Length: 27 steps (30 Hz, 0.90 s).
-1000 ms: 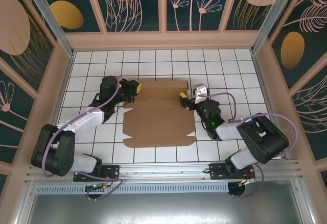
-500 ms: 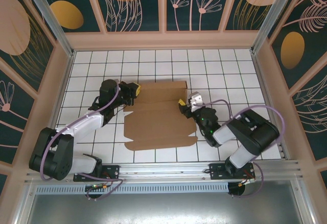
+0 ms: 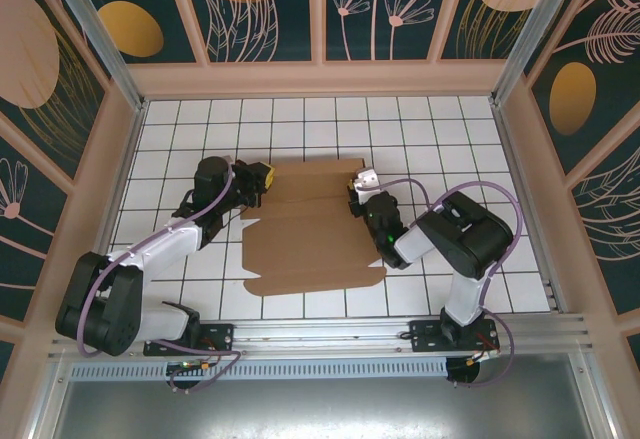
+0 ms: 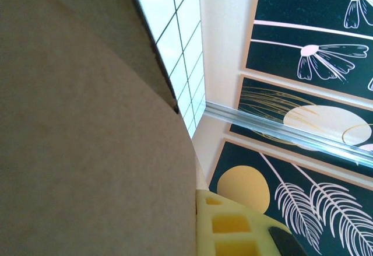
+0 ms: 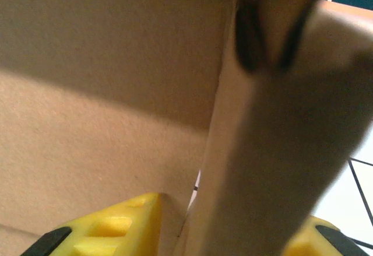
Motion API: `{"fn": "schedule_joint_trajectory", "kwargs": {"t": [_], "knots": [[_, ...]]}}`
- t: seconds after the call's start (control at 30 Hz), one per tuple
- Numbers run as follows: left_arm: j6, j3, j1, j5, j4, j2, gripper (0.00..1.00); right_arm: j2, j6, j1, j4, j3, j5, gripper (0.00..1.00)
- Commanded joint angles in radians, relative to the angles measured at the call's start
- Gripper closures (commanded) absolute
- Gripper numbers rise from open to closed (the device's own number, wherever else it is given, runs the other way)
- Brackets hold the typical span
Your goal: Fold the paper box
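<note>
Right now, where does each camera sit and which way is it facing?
Top: above and behind the arms, looking down on the table and the box; both arms show, with the left pincer and right pincer at the box's far corners.
Left wrist: low against the cardboard, facing past it to the wall; one yellow finger shows.
Right wrist: close on the box, with a flap between its two yellow fingers.
Shared: every view has the box.

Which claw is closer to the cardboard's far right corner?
Right. The right gripper straddles the right edge of the paper box close by that corner; the left gripper is at its left edge.
</note>
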Motion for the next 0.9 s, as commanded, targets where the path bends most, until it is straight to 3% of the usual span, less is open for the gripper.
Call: {"fn": "schedule_joint_trajectory", "kwargs": {"t": [0.0,0.27,0.43,0.6,0.87], "knots": [[-0.009,-0.001,-0.005,-0.026,-0.031,-0.019,1.0,0.01,0.013,0.012,-0.008,-0.004,0.044,0.66],[-0.005,0.007,-0.005,-0.03,-0.036,-0.011,1.0,0.028,0.037,0.015,0.001,-0.028,0.056,0.67],[-0.008,0.002,-0.005,-0.033,-0.03,-0.012,1.0,0.056,0.04,0.022,-0.016,0.005,0.07,0.84],[-0.013,0.005,-0.011,-0.035,-0.024,-0.013,1.0,0.087,0.014,0.06,-0.059,0.073,0.224,1.0],[-0.014,0.004,-0.022,-0.044,-0.022,-0.011,1.0,0.164,0.008,0.112,-0.118,0.163,0.45,1.0]]}}
